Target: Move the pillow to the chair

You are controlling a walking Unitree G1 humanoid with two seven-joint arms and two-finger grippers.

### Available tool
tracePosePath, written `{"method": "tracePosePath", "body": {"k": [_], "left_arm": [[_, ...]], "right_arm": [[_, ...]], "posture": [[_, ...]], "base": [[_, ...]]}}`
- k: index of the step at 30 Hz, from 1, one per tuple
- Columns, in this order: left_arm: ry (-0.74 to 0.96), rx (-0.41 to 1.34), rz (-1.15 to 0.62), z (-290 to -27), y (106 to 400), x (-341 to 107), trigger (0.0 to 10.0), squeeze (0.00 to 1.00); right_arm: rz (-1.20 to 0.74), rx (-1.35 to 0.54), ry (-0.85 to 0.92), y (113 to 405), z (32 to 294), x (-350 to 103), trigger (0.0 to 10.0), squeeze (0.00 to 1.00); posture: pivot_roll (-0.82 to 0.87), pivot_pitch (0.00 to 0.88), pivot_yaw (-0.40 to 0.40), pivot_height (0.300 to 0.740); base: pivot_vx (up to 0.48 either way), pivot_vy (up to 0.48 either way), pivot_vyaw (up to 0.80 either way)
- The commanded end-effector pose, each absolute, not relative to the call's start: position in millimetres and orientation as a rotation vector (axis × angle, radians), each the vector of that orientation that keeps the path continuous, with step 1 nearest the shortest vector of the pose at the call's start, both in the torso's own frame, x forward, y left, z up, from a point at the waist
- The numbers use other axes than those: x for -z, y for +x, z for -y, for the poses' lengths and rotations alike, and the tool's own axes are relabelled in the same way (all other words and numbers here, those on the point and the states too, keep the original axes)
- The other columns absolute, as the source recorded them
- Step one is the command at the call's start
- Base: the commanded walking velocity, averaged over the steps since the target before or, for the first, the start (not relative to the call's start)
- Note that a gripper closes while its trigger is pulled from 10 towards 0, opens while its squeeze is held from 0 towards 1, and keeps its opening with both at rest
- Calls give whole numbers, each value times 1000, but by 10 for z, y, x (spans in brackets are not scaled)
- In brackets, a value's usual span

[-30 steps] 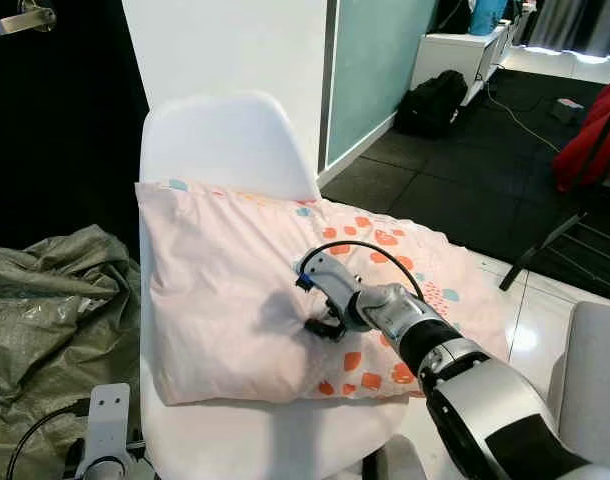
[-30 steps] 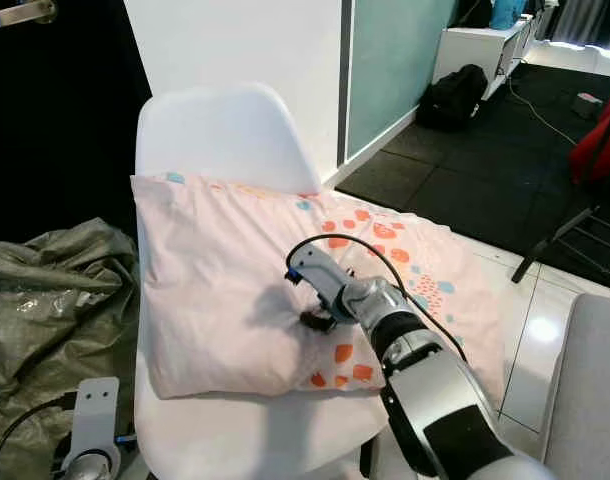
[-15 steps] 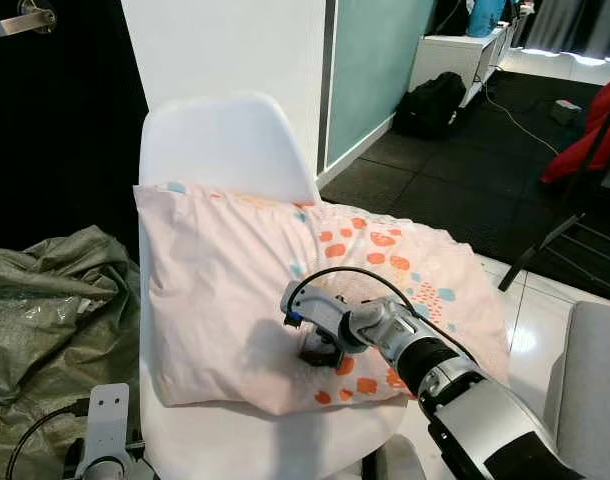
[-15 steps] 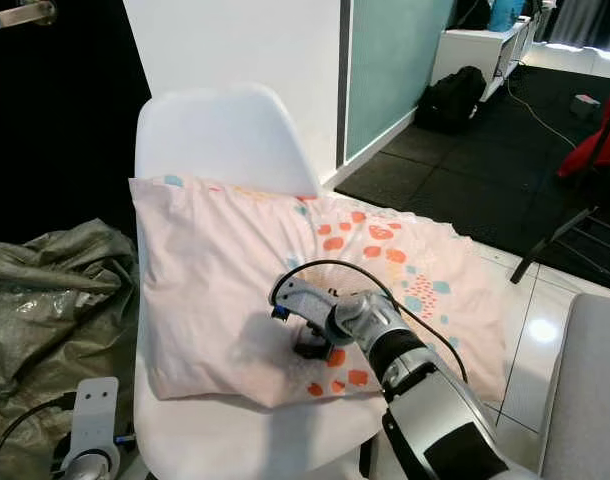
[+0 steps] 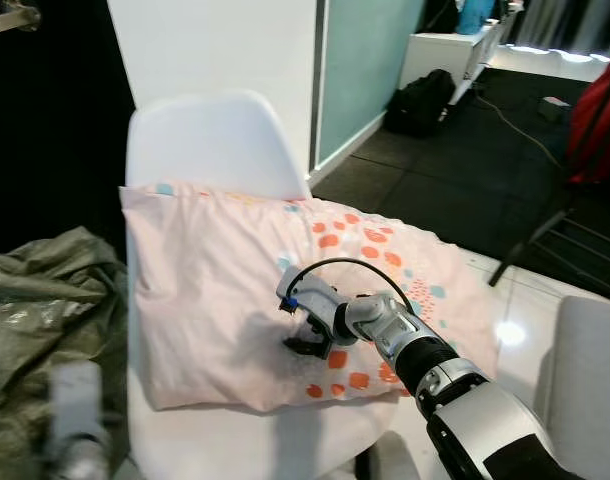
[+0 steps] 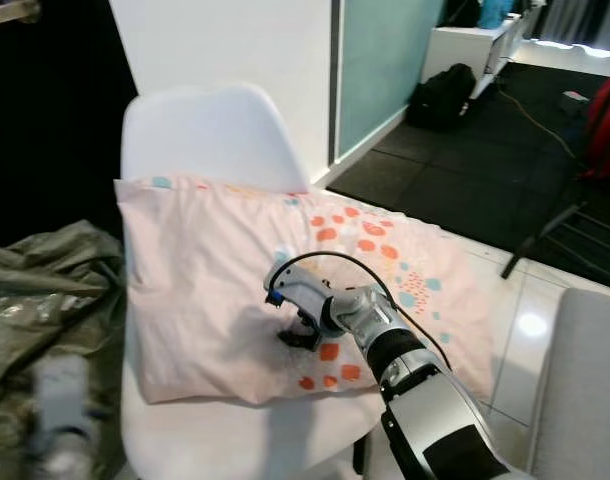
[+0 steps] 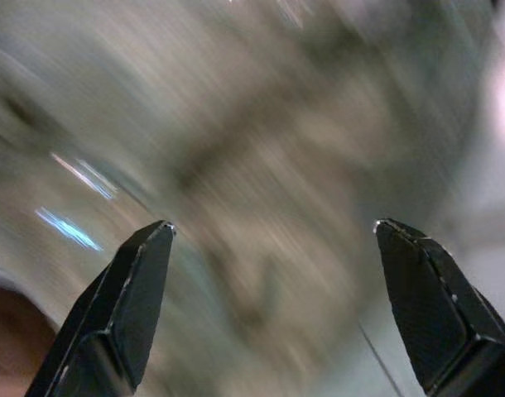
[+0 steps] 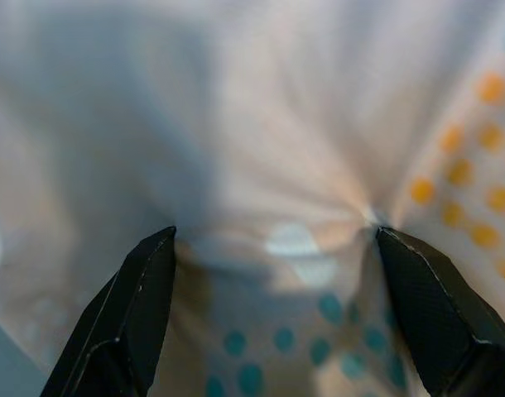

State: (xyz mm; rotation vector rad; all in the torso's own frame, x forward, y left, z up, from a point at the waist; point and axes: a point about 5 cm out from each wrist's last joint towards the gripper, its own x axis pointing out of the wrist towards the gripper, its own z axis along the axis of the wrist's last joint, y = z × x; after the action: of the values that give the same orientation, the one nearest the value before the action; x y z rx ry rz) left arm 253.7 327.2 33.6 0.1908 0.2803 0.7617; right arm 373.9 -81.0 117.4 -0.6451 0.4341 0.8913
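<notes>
The pale pink pillow [image 5: 200,285], printed with orange and teal spots, lies across the seat of the white chair [image 5: 215,140], its right end overhanging the seat. My right gripper [image 5: 305,343] presses down into the middle of the pillow. In the right wrist view the gripper [image 8: 273,240] is open, both fingertips [image 8: 153,256] sunk into the fabric, which puckers between them. My left gripper [image 7: 273,227] is open over a blurred grey-green surface with nothing between its fingers. The left arm [image 5: 75,425] is a blur at the lower left.
A crumpled grey-green sack [image 5: 35,300] lies on the floor left of the chair. A grey seat [image 5: 590,370] stands at the right edge. Farther back are a black backpack [image 5: 420,100], a red object [image 5: 597,115] and a thin black frame [image 5: 545,235].
My right gripper slid toward me and to the left across the pillow, wrinkling the fabric. The whole view has shifted slightly, and the left arm is now blurred by motion.
</notes>
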Motion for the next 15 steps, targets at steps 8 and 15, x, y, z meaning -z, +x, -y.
{"method": "tracePosePath", "body": {"k": [8,15], "left_arm": [[16,-708,36,-3454,2801,-922,10000,0],[-387,-77,240,-2806,3133,-1249,10000,0]], "right_arm": [[-377,-909,-553,3725,747,-1198,10000,0],[-376,-934,-554,3698,733,-1164,10000,0]], "posture": [[-66,72,-26,453],[-67,62,-33,453]], "base": [[0,0,0],[0,0,0]]}}
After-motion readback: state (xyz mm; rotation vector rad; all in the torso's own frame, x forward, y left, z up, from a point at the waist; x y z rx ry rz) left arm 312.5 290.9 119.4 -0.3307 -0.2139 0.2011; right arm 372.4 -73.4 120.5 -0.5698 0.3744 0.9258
